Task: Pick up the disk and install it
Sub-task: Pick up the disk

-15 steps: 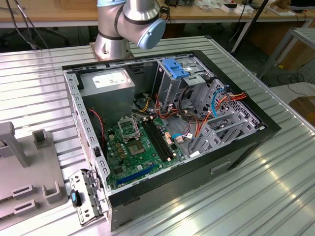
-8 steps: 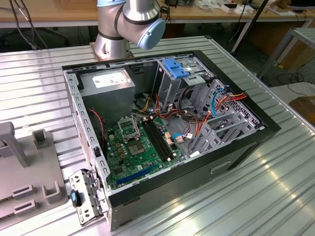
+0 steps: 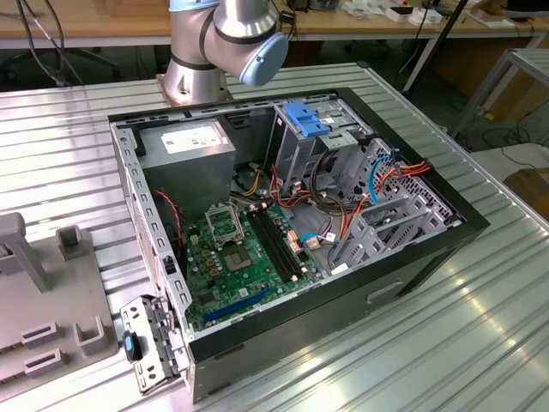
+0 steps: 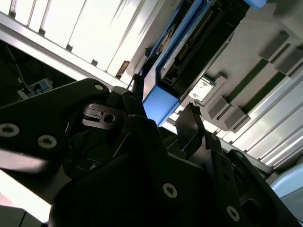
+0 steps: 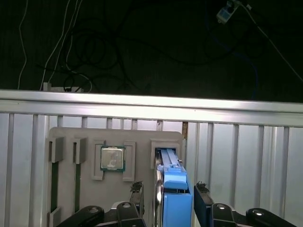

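The disk (image 5: pixel 171 189) stands on edge in a slot of a grey holder tray (image 5: pixel 71 137), its bright blue carrier rail facing me. My gripper (image 5: pixel 169 188) straddles it. One black fingertip (image 5: pixel 137 187) stands a little off the disk on one side, and the other is close beside the rail on the opposite side. In the second wrist view the blue end of the disk (image 4: pixel 161 101) lies between the two fingers of the gripper (image 4: pixel 163 104), with a gap showing at one finger (image 4: pixel 191 116). The jaws are open around the disk.
A processor chip (image 5: pixel 112 158) sits in the holder tray beside the disk's slot. In the exterior view the open computer case (image 3: pixel 154 257) lies on the ribbed metal table, with the motherboard (image 3: pixel 236 257) and a drive cage topped by a blue bracket (image 3: pixel 304 116). The arm's base (image 3: pixel 223 43) stands behind the case.
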Tool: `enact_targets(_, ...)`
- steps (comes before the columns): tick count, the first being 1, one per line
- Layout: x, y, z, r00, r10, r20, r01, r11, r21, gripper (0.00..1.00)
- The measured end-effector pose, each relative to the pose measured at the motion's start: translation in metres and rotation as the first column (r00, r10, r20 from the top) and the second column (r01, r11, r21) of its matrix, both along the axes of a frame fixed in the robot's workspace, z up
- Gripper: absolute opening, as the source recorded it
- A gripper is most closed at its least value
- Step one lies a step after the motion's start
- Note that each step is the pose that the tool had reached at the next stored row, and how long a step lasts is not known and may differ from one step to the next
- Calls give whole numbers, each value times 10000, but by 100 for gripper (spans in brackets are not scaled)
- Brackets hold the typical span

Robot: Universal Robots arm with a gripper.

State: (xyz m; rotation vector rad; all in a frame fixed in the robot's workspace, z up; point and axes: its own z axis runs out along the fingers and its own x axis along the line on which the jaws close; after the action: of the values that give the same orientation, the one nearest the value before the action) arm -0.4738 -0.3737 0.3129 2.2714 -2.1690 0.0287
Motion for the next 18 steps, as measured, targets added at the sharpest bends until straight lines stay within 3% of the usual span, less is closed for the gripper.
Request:
enact_targets(5,0,0,-66,10000,-64,-1,64,10000,0,55)
enact_targets(9,0,0,-76,10000,-87,-1,87,10000,0,55)
enact_targets(11,0,0,-82,10000,-94,-1,94,10000,0,46)
enact_targets(18,1,0,-90,9999,-124,1,124,9999,1,46)
